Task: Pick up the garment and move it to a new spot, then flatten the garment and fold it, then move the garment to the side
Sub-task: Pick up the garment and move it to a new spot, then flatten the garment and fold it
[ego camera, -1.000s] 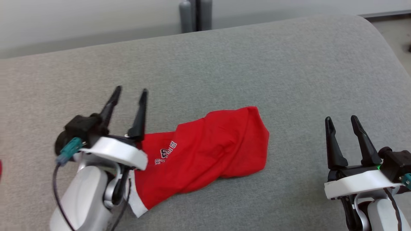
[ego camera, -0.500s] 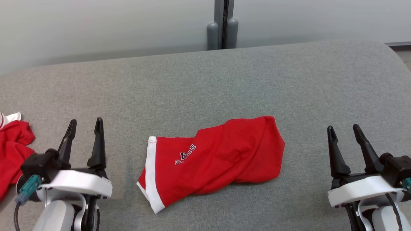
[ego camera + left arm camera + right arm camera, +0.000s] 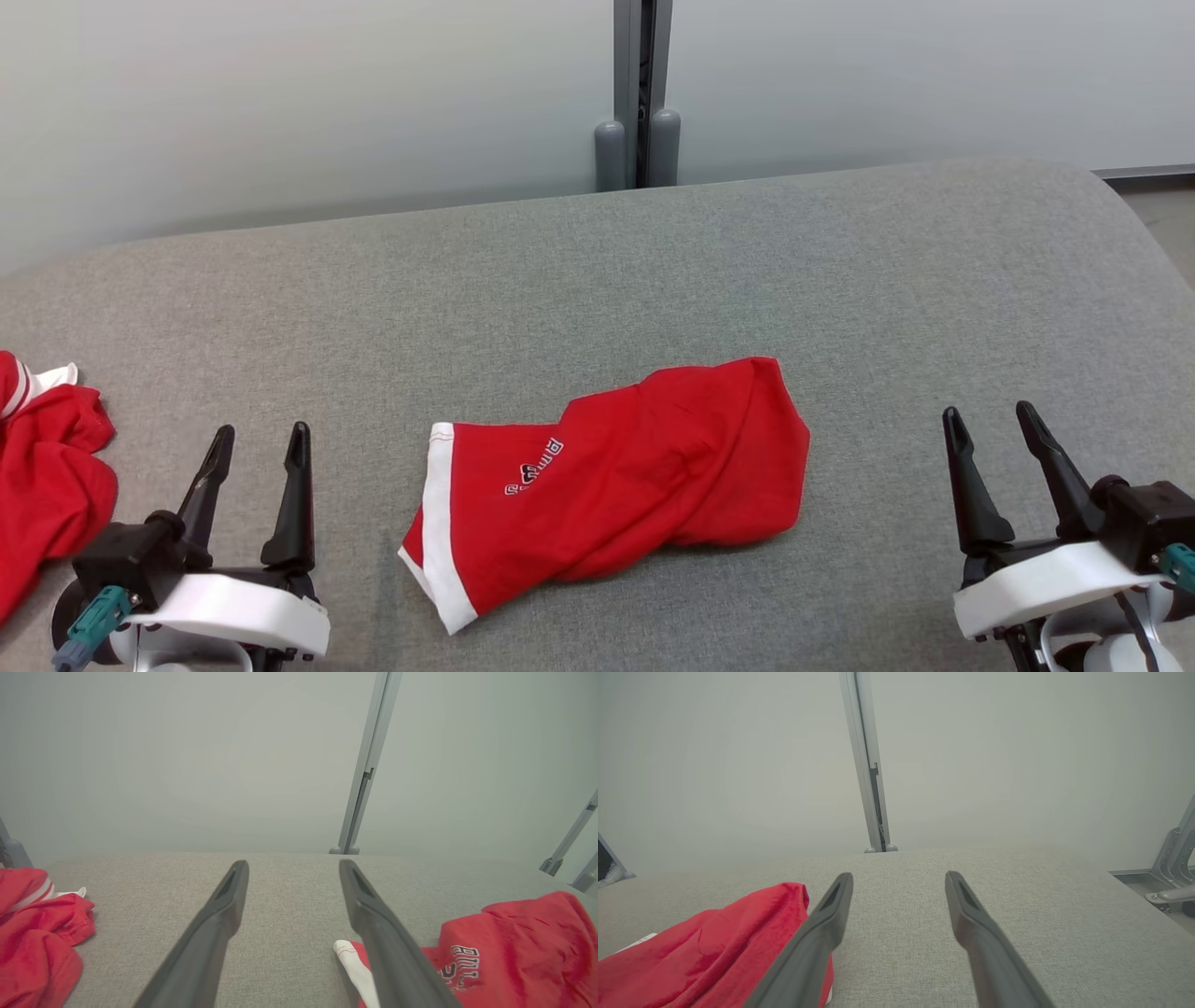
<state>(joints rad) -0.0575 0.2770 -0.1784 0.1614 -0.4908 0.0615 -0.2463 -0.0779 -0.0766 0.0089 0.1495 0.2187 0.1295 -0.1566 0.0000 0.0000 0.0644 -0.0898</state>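
Note:
A red garment [image 3: 616,481] with a white hem and white lettering lies folded and rumpled in the middle of the grey cushioned surface [image 3: 597,271]. It also shows at the lower right of the left wrist view as the garment [image 3: 509,952], and at the lower left of the right wrist view as the garment [image 3: 714,947]. My left gripper [image 3: 260,443] stands open to the garment's left, apart from it. Well to the garment's right my right gripper [image 3: 988,420] is open too. Nothing sits between either pair of fingers.
A second red cloth with white trim [image 3: 42,476] lies bunched at the surface's left edge, seen also as the cloth [image 3: 37,933]. A pale wall with a grey vertical post [image 3: 638,93] stands behind. The surface rounds off at the right, with floor beyond.
The head camera has tilted and turned, so the whole picture has shifted. My left gripper has drawn back from over the garment's hem to its left side. The garment lies as before.

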